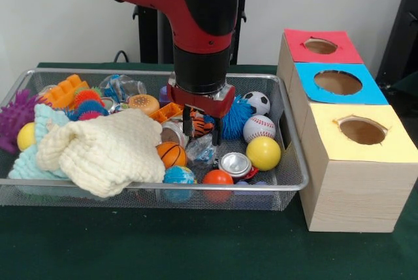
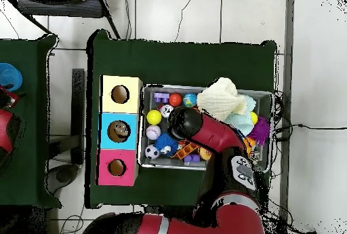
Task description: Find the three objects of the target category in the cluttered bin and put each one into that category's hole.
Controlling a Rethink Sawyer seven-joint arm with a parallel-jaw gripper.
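Box tops are showing red [image 1: 321, 46], blue [image 1: 337, 83], yellow [image 1: 361, 130]; cloth [image 1: 104, 151] is showing cream; basketball [image 1: 172, 155] orange, black-lined; soccer ball [image 1: 258, 102] black-and-white

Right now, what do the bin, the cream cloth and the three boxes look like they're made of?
The bin looks like bare metal wire mesh, silvery and see-through. The cream cloth seems soft textured fabric, perhaps waffle-weave cotton; it lies rumpled. The three boxes look like pale unfinished wood with visible grain, their tops covered in matte red, blue and yellow sheet, probably paper.
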